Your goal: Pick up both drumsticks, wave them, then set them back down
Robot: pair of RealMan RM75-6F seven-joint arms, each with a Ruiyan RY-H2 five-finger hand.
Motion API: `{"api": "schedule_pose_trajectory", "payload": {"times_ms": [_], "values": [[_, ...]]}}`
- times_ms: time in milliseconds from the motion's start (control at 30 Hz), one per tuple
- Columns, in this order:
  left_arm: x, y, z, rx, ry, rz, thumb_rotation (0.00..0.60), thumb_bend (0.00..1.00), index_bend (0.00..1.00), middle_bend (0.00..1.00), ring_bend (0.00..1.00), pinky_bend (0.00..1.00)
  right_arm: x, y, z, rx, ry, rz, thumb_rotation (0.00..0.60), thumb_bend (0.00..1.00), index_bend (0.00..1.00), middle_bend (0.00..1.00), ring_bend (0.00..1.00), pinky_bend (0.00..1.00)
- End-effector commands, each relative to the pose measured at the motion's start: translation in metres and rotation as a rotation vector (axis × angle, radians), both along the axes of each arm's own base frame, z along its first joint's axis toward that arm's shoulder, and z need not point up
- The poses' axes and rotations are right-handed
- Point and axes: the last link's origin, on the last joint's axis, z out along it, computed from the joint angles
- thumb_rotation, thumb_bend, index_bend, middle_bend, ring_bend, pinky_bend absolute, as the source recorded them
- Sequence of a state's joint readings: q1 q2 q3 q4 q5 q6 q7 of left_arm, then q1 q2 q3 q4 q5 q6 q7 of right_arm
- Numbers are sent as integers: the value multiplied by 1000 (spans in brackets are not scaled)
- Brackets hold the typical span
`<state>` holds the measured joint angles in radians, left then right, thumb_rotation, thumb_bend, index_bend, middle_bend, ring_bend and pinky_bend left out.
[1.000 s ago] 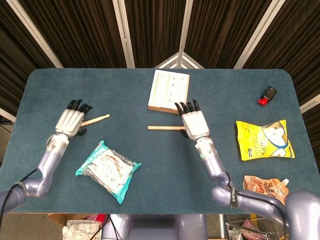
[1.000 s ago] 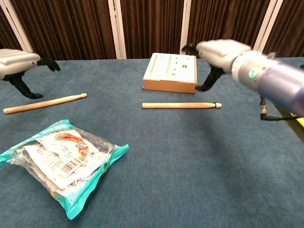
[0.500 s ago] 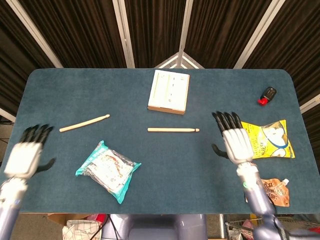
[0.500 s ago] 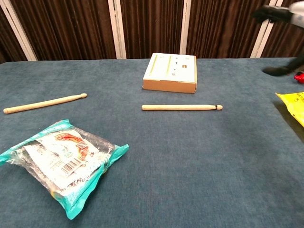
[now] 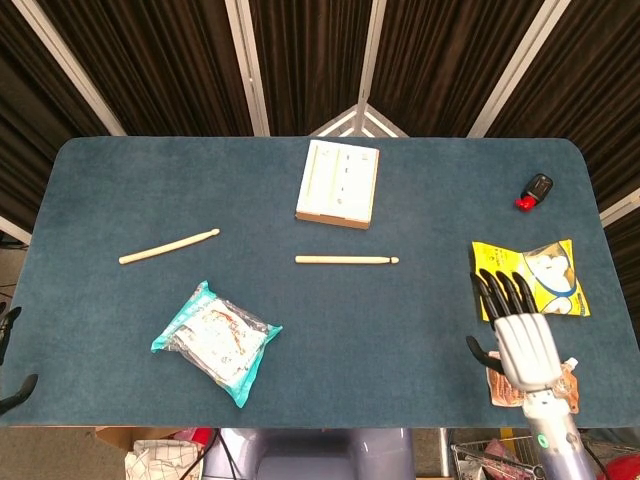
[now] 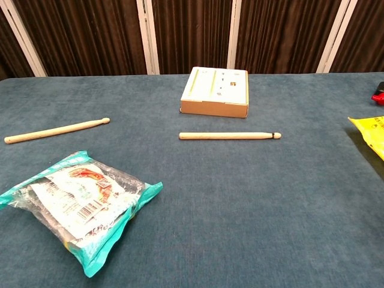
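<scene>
Two wooden drumsticks lie flat on the blue table [image 5: 400, 340]. One drumstick [image 5: 168, 247] [image 6: 57, 130] lies at the left, and the other drumstick [image 5: 346, 260] [image 6: 229, 135] lies in the middle, just in front of a box. My right hand [image 5: 525, 340] hovers by the front right edge with its fingers spread and nothing in it, far from both sticks. Only dark fingertips of my left hand [image 5: 8, 355] show at the far left edge of the head view, apart and holding nothing. The chest view shows neither hand.
A white and tan box [image 5: 338, 183] [image 6: 215, 91] sits at the back middle. A teal snack bag [image 5: 216, 340] [image 6: 78, 204] lies front left. A yellow bag [image 5: 530, 278] [image 6: 369, 132], a brown pouch [image 5: 497, 388] and a red-black object [image 5: 534, 190] lie at the right.
Both hands have drawn back from the drumsticks toward the front edge of the table and left the chest view. The sticks have not moved.
</scene>
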<state>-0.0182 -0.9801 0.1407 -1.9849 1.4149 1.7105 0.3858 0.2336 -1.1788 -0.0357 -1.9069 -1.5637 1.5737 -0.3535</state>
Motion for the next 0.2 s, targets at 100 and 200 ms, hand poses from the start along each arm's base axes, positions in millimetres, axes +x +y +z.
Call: {"api": "schedule_pose_trajectory", "payload": {"times_ms": [100, 200], "values": [[-14, -13, 2, 45, -59, -138, 600, 368, 88, 6, 0, 0, -4, 45, 13, -2, 35, 10, 600, 310, 31, 93, 64, 0], [-16, -15, 3, 56, -66, -143, 600, 368, 88, 6, 0, 0, -6, 50, 13, -14, 33, 6, 600, 310, 31, 93, 64, 0]]}}
